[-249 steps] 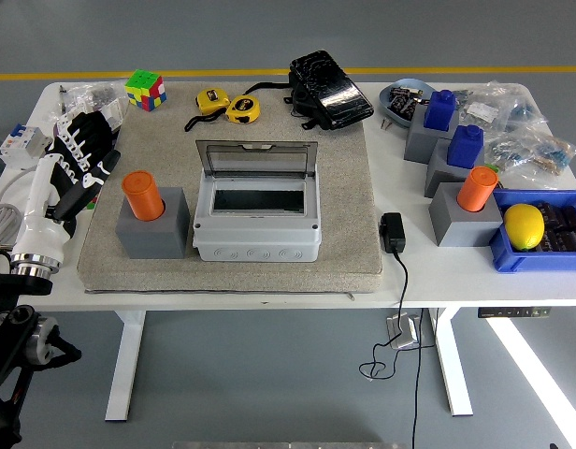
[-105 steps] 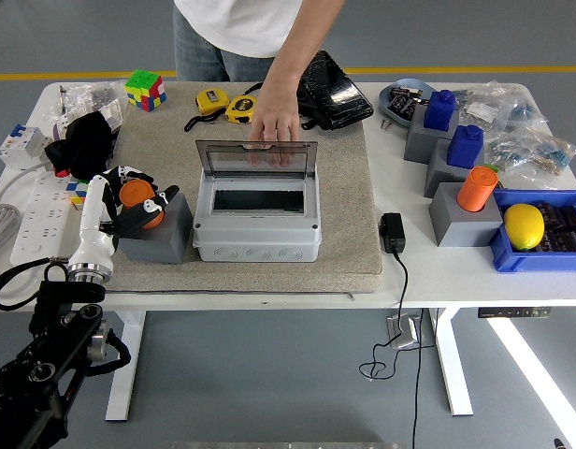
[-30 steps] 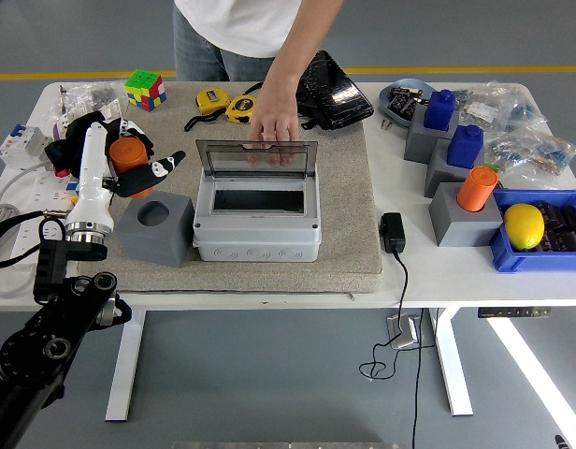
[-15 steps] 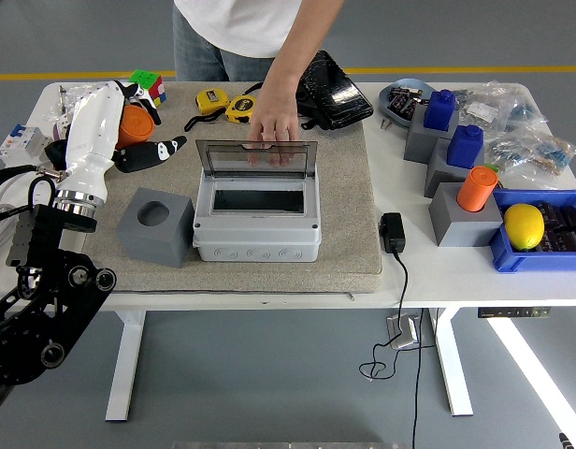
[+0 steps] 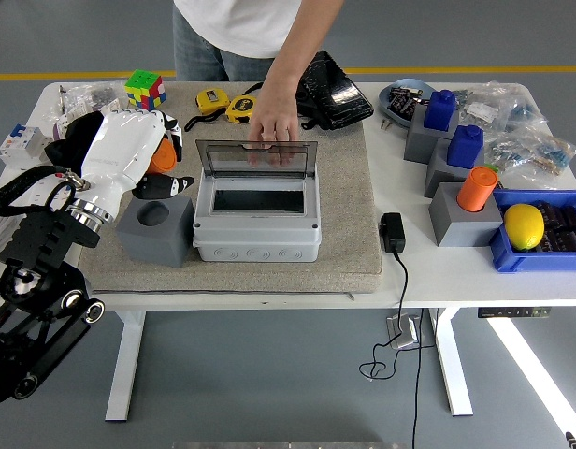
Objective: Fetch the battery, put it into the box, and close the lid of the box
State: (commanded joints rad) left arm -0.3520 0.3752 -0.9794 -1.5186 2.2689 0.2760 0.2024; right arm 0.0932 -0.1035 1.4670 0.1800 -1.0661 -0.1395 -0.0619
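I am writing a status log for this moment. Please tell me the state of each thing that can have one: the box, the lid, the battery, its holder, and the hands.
box: open, inside empty.
lid: raised, held by the person's hand.
orange battery: lifted out, gripped in the left hand, not yet over the box.
grey holder: empty, hole visible.
second orange battery: standing upright in the right grey holder.

Box (image 5: 256, 227) smooth grey plastic, lid (image 5: 256, 158) clear; mat (image 5: 344, 215) rough.

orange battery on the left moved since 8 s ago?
Yes. The left hand has lifted the orange battery out of the grey holder; it's now above it, nearer the box.
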